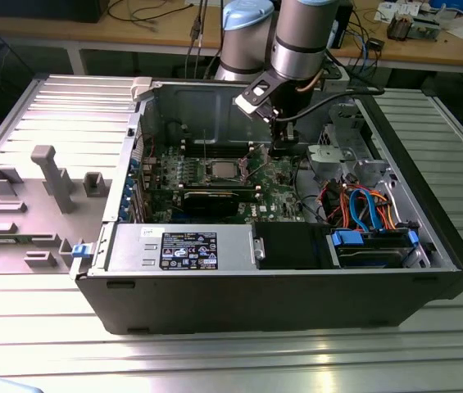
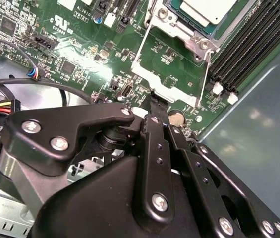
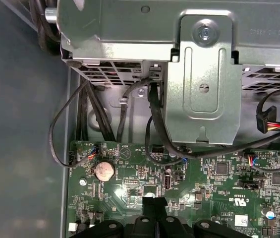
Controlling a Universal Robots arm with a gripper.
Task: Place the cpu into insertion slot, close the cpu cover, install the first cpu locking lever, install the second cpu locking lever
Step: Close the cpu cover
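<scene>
Sitting in the insertion slot (image 2: 194,37) on the green motherboard (image 2: 80,54), the cpu (image 2: 206,9) shows its dull silver top. In the exterior view it lies just left of the frame's centre. Just to the exterior view's right of it, the gripper (image 2: 155,103) hangs close over the board, apart from the socket. Its black fingers (image 2: 154,134) are drawn together with nothing between them. Around them stands the open computer case (image 1: 297,303) on a ribbed metal table (image 1: 215,360).

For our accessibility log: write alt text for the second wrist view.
The shut black hand hangs over the green board, its tips just short of the silver-rimmed slot where the cpu lies. Long memory slots run beside it.
</scene>
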